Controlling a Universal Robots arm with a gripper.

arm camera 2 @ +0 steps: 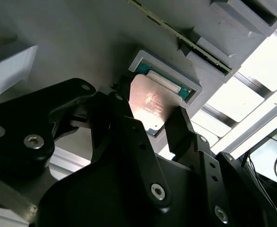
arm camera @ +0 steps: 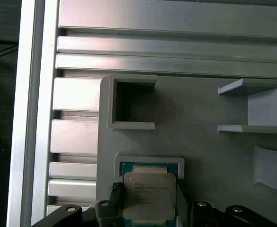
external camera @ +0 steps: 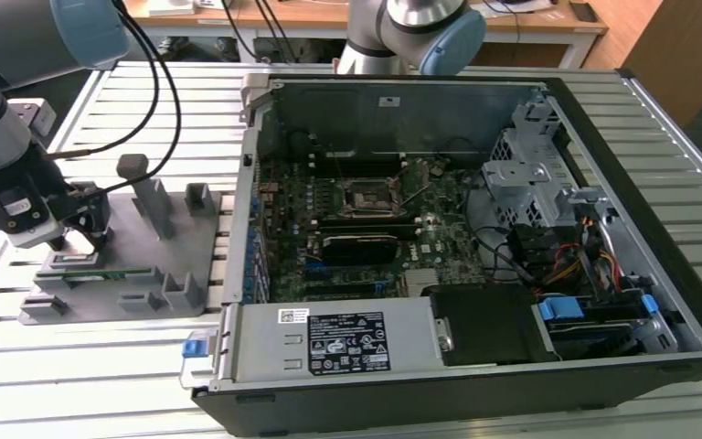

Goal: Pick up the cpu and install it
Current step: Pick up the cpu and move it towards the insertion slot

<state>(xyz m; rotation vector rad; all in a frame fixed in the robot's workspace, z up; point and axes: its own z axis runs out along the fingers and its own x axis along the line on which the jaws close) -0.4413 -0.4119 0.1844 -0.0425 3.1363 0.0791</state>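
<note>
Your gripper [external camera: 87, 236] hangs outside the computer case [external camera: 473, 402], over the grey tray [external camera: 143, 274] that lies just beside the case on the exterior view's left. The cpu [arm camera: 149, 193] is there too, at the tray's square pocket [arm camera: 149, 160]. That puts it well apart from the metal-framed socket [external camera: 369, 195], which sits in the middle of the board inside the case.

What you need to watch is how the chip lies to the fingers [arm camera 2: 180, 126]. In both wrist views it sits right between them. One black finger rests against one edge and the other against the opposite edge, so they are closed on the chip and clamp it across its width. The grip line runs straight across the plate, not corner to corner.

The chip lies flat with its silvery plate turned up toward the wrist. It is close to square, so you have no real long axis to work with. In the first wrist view its edges run parallel to the pocket walls. There its plate also lies inside the pocket's rim, and green shows in the pocket beyond it. From that I judge it is still in or just above its seat, though you cannot tell whether it is fully clear of the walls. In the second wrist view it looks slightly tipped against the pocket, so treat its level as uncertain
</note>
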